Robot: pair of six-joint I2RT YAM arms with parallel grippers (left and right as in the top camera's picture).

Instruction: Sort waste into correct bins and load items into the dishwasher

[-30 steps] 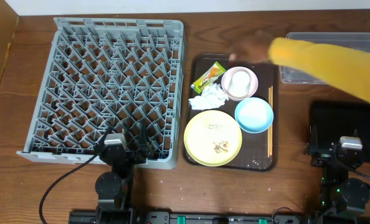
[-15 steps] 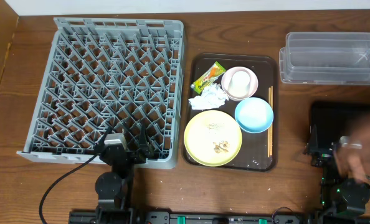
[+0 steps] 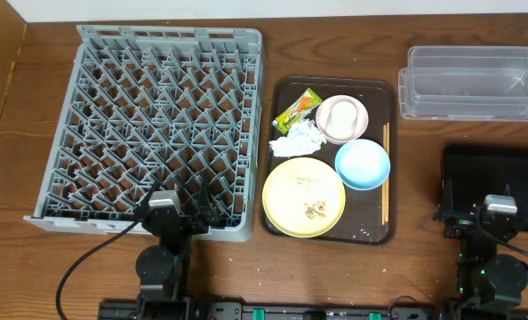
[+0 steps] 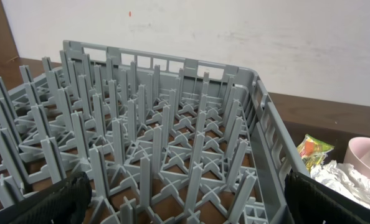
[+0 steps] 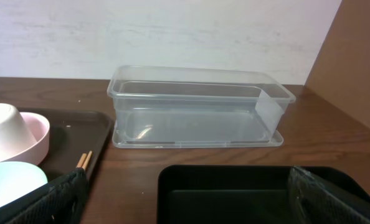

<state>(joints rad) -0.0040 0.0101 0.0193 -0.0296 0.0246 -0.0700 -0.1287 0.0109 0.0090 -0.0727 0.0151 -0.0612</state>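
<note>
The grey dishwasher rack [image 3: 148, 124] fills the left of the table and holds nothing. A pale pink bowl [image 3: 357, 124] with a white cup [image 3: 341, 116] inside, a light blue bowl [image 3: 363, 164], a yellow plate [image 3: 304, 196] with crumbs [image 3: 316, 210], a white tissue [image 3: 298, 138], a wrapper [image 3: 298, 108] and chopsticks [image 3: 386, 173] lie on the brown serving tray. The clear tub [image 3: 473, 83] and black tray [image 3: 495, 182] sit at the right. My left gripper [image 3: 173, 212] is open at the rack's near edge. My right gripper [image 3: 495, 213] is open over the black tray's near edge.
The brown serving tray [image 3: 286, 98] stands between the rack and the bins. In the left wrist view the rack's pegs [image 4: 160, 137] rise just ahead of the fingers, with the wrapper [image 4: 313, 150] beyond. The right wrist view shows the clear tub [image 5: 197, 109] behind the black tray [image 5: 235, 193].
A person's arm in a yellow sleeve, reaching over the tub and serving tray a second ago, then near my right gripper, has left the view. Both arms stay still.
</note>
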